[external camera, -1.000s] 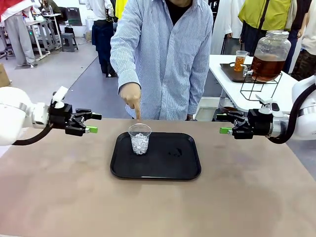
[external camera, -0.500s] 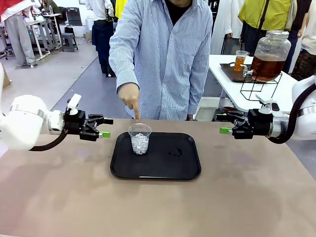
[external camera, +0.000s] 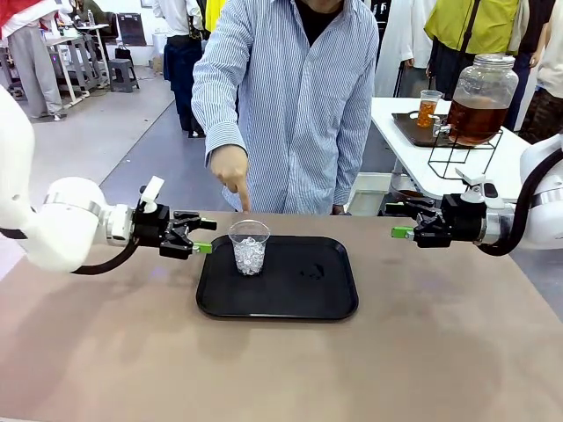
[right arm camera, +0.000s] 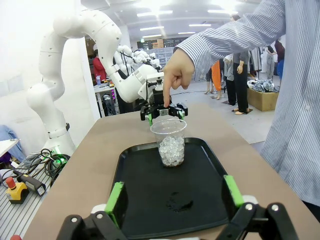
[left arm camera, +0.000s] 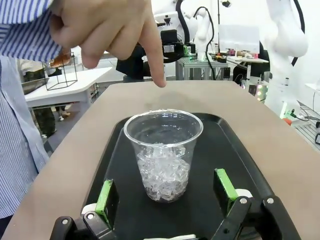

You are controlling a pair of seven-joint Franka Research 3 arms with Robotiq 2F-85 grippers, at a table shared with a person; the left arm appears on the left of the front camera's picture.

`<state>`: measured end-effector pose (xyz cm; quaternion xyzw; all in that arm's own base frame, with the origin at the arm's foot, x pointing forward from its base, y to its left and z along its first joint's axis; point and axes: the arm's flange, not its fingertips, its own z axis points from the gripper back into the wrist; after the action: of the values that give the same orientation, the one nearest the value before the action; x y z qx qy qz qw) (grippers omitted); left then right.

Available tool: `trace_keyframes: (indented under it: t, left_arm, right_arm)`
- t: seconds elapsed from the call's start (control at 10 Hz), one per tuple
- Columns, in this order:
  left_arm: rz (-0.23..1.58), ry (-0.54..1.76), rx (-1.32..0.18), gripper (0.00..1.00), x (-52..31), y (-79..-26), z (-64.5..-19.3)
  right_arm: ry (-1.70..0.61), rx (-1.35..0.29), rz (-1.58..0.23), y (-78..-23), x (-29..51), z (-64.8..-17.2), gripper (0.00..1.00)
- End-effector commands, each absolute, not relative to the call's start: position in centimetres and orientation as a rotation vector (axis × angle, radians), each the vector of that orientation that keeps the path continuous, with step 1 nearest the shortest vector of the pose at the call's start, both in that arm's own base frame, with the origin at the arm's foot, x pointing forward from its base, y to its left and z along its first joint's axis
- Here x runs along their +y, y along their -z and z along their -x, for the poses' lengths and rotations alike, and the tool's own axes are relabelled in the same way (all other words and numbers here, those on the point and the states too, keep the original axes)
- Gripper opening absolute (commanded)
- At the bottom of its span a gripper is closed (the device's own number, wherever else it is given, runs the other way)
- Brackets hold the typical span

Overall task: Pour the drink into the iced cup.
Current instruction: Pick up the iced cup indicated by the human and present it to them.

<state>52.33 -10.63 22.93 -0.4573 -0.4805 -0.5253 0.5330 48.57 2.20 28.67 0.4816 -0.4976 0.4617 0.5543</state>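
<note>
Where my left claw (external camera: 206, 236) hangs: just short of the iced cup (external camera: 249, 247), fingers levelled at its side, not touching it.
Left claw state: spread wide, holding nothing; seen from my wrist, the cup stands ahead, framed between my two green pads (left arm camera: 106, 196).
Right claw (external camera: 396, 221): spread wide too, nothing in it, held level above the surface (external camera: 440, 352), well apart from the cup.
Iced cup: clear plastic, upright, ice in its lower half, on the black tray (external camera: 308, 286), at the corner nearest my left claw.
Person's hand (external camera: 230, 167): index finger pointing down just past the cup, on the person's side.
Drink (external camera: 475, 121): amber-brown, in a big glass jar (external camera: 486, 83) on a wire stand (external camera: 453, 158), on a white side surface (external camera: 405, 154) beyond my right claw, well apart from it.
Small cup (external camera: 428, 107): amber too, just beside the jar.
</note>
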Motion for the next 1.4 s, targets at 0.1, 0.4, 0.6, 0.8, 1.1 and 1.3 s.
trace_keyframes:
  t: [0.1, 0.4, 0.6, 0.8, 1.1, 1.3]
  left_arm:
    - [1.104, 1.250, -1.171, 1.00, -11.9, -21.7, -53.0]
    - [1.108, 1.245, -1.163, 1.00, -12.6, -21.1, -53.4]
    - [1.112, 1.251, -1.158, 1.00, -13.3, -20.8, -53.7]
    - [1.126, 1.264, -1.150, 1.00, -14.1, -20.6, -53.9]
    - [1.130, 1.266, -1.134, 1.00, -15.1, -20.1, -54.2]
    - [1.119, 1.255, -1.134, 1.00, -15.5, -20.0, -54.3]
  right_arm:
    - [-1.099, -1.177, -1.135, -29.0, 2.4, -48.8, 1.00]
    - [-1.099, -1.177, -1.135, -29.0, 2.4, -48.8, 1.00]
    - [-1.099, -1.177, -1.135, -29.0, 2.4, -48.8, 1.00]
    - [-1.099, -1.177, -1.135, -29.0, 2.4, -48.8, 1.00]
    - [-1.099, -1.177, -1.135, -29.0, 2.4, -48.8, 1.00]
    - [-1.099, -1.177, -1.135, -29.0, 2.4, -48.8, 1.00]
